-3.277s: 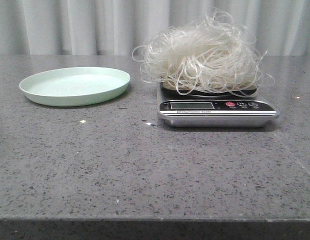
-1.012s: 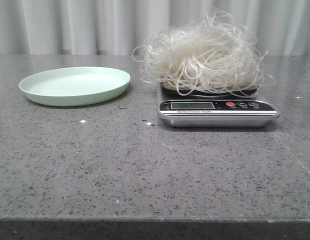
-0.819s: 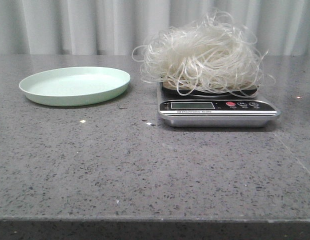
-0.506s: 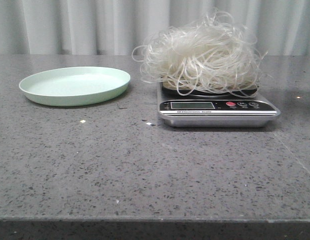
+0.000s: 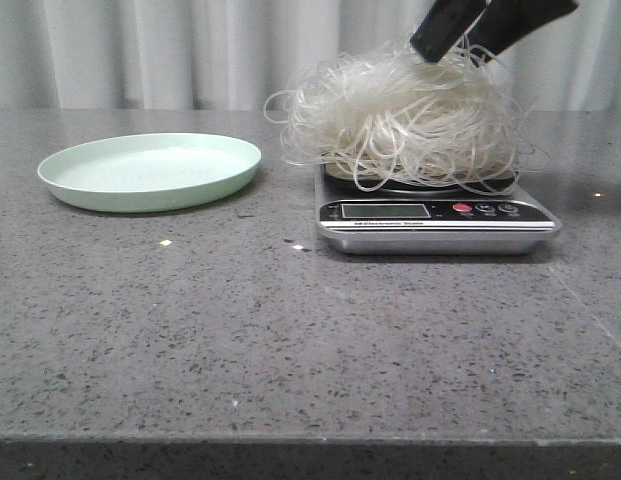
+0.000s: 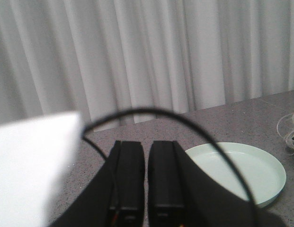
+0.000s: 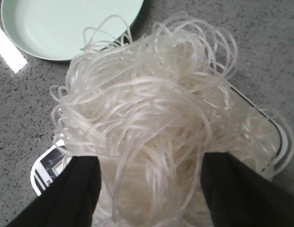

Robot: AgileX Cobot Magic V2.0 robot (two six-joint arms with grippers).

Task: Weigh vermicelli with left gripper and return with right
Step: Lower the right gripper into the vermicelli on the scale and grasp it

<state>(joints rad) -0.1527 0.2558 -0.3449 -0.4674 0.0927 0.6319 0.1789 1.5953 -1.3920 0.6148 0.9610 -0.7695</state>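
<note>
The vermicelli [image 5: 400, 120], a fluffy whitish tangle of thin strands, lies heaped on the kitchen scale [image 5: 435, 215]. My right gripper [image 5: 452, 48] reaches down from the upper right, open, with its two black fingers set into the top of the heap. In the right wrist view the gripper [image 7: 149, 163] straddles the vermicelli [image 7: 147, 94], which fills the gap between the fingers. The pale green plate [image 5: 150, 170] lies bare to the left. My left gripper [image 6: 147, 144] is shut and empty, held above the table beside the plate [image 6: 241, 165]; it does not show in the front view.
A grey speckled stone table [image 5: 290, 330] carries everything, with a few pale crumbs [image 5: 166, 243] in front of the plate. A white curtain [image 5: 190, 50] hangs behind. A blurred white shape [image 6: 28, 165] and a black cable [image 6: 184, 123] cross the left wrist view.
My right gripper has come into the front view from the upper right and now stands open over the top of the vermicelli. The vermicelli, scale and plate have not moved.
</note>
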